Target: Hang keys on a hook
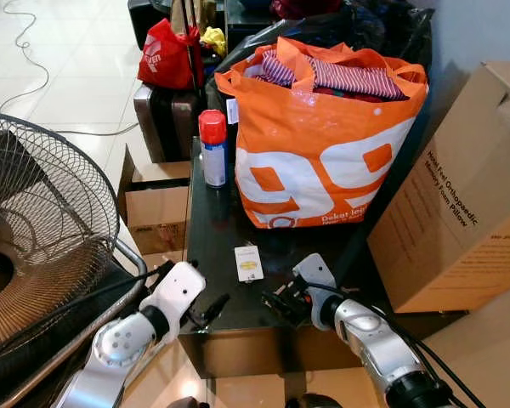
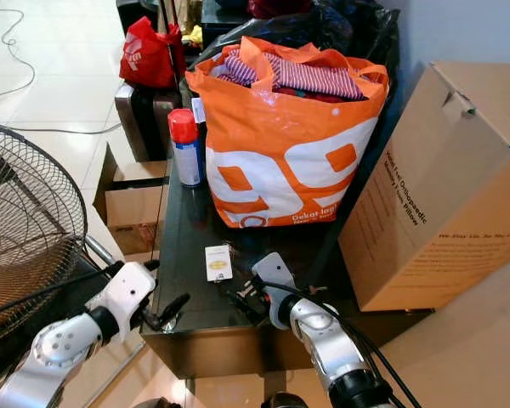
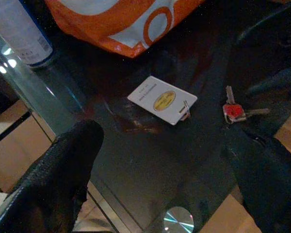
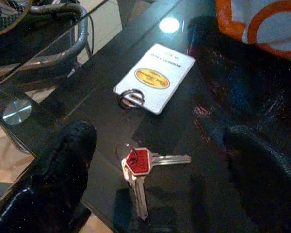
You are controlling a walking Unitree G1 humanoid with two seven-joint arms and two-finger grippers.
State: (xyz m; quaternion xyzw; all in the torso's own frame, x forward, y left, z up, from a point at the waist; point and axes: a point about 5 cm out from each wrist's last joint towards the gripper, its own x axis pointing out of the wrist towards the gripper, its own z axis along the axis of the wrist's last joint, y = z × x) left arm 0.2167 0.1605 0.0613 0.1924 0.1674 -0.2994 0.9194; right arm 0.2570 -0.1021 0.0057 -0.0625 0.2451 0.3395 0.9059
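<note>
Where the dark glass table (image 1: 212, 246) ends nearest the robot lie the keys (image 4: 138, 167), red-capped, beside a white card (image 4: 155, 77). Right gripper (image 4: 155, 189) is above them, fingers spread; left gripper (image 3: 165, 194) likewise parted. Orange bag (image 1: 323, 144): striped cloth, perhaps clothing. Spray can (image 1: 213, 149) alongside.

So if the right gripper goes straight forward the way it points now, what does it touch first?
Most likely the dark glass table, at or near the white card; the keys lie below the open fingers of the right gripper. Beyond them lies the white card. Depth is hard to judge.
</note>
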